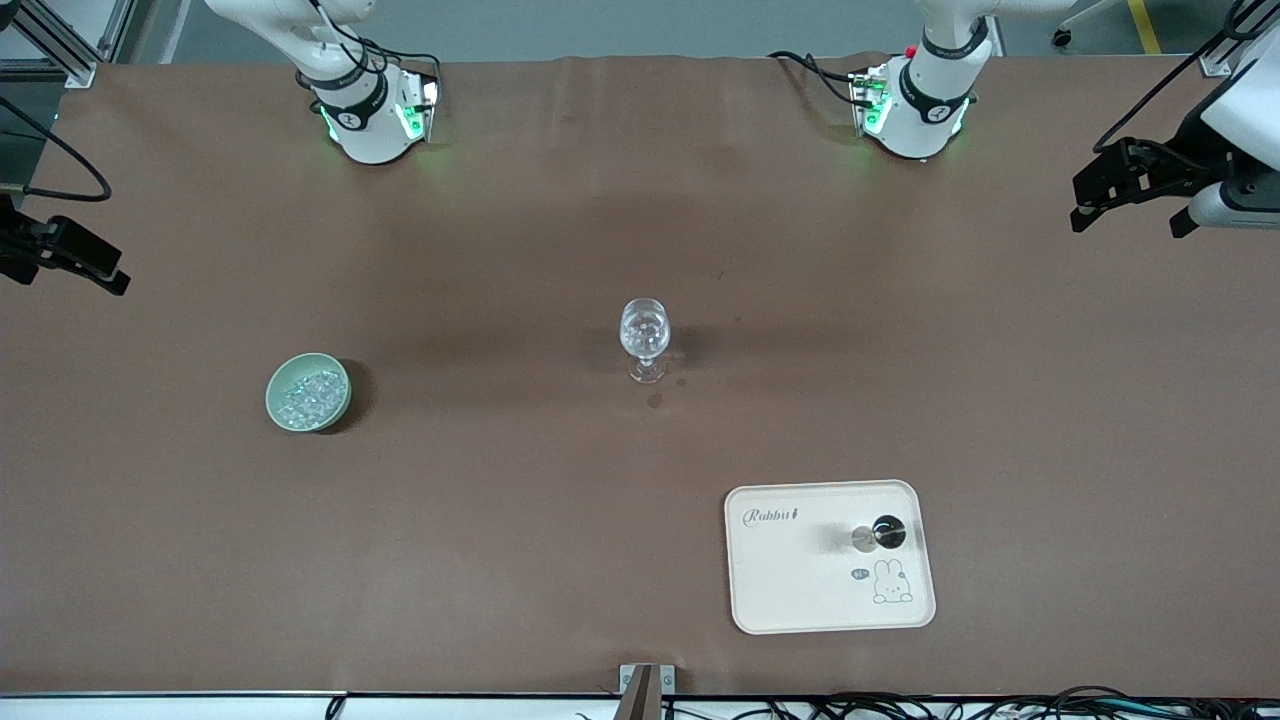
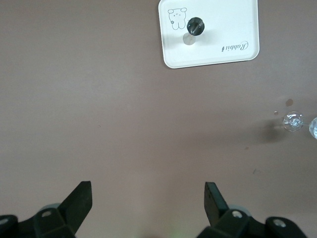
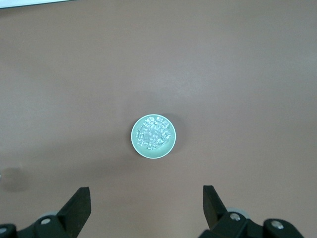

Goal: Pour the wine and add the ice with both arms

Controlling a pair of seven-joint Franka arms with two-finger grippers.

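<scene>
A clear stemmed glass (image 1: 645,338) stands upright in the middle of the brown table; the left wrist view catches it at one edge (image 2: 293,121). The ice (image 1: 310,396) fills a pale green bowl (image 1: 337,400) toward the right arm's end, and the ice shows well in the right wrist view (image 3: 154,134). No wine shows. A small dark round-topped vessel (image 1: 887,531) stands on a cream tray (image 1: 800,580), nearer the front camera than the glass. My left gripper (image 1: 1128,221) (image 2: 147,191) hangs open and empty high over its end of the table. My right gripper (image 1: 68,278) (image 3: 146,194) hangs open and empty high over its end.
The cream tray (image 2: 237,34) carries a rabbit drawing. Small dark stains (image 1: 655,401) mark the cloth by the glass's foot. Both arm bases (image 1: 370,125) (image 1: 920,115) stand along the edge farthest from the front camera.
</scene>
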